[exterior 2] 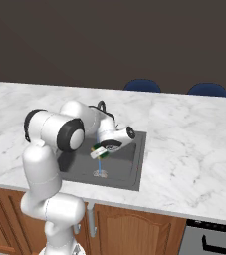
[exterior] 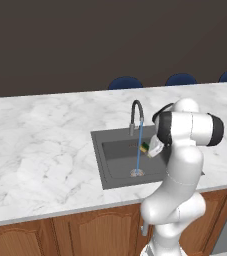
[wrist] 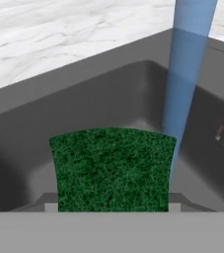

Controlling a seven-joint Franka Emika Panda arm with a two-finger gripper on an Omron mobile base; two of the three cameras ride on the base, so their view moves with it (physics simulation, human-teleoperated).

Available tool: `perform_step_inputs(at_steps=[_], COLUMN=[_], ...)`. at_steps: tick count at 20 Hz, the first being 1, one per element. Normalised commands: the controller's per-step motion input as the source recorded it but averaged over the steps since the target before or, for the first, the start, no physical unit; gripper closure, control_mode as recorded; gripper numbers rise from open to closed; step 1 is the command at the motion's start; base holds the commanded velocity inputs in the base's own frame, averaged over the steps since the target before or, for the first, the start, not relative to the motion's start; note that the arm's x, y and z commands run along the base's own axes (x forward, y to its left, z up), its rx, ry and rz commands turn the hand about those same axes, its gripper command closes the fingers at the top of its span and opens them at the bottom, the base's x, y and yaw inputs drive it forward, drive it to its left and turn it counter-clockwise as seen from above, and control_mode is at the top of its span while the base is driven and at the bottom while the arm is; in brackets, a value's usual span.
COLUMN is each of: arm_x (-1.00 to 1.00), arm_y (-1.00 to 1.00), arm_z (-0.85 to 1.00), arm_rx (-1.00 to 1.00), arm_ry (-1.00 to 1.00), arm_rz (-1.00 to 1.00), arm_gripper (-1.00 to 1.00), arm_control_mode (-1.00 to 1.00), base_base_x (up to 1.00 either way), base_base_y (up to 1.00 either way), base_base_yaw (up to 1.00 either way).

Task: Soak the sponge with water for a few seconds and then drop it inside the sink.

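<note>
Robot arm [exterior: 177, 190]: glossy white, rounded shell segments stacked as bulbous links, smooth and without visible screws or markings. Joints are capped by dark grey to black cylindrical bands; one broad black band rings the large horizontal link [exterior 2: 52, 130]. A thin black faucet curves up behind the upper link. The gripper [exterior 2: 100, 152] housing is white with a dark inset and a pale flat finger

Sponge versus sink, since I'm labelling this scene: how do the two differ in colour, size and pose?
The sponge has a rough green face; the sink is smooth dark grey. The sponge is far smaller than the sink's basin. The sponge hangs in the gripper above the basin, beside the water; the sink sits recessed in the counter.
</note>
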Motion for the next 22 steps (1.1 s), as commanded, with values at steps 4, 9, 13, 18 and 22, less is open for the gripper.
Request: perform_step_inputs(at_steps=[4, 9, 13, 18, 22], arm_x=[0.19, 0.31, 0.34, 0.38, 0.2], arm_y=[0.01, 0.0, 0.0, 0.0, 0.0], arm_z=[-0.04, -0.1, -0.12, -0.15, -0.11], arm_rx=[0.02, 0.01, 0.0, 0.0, 0.0], arm_ry=[0.0, 0.0, 0.0, 0.0, 0.0], arm_rz=[0.02, 0.01, 0.01, 0.02, 0.01], arm_gripper=[1.0, 1.0, 1.0, 1.0, 1.0], arm_control_mode=[-1.0, -1.0, -1.0, -1.0, -1.0], base_base_x=[0.0, 0.0, 0.0, 0.0, 0.0], base_base_y=[0.0, 0.0, 0.0, 0.0, 0.0], base_base_yaw=[0.0, 0.0, 0.0, 0.0, 0.0])
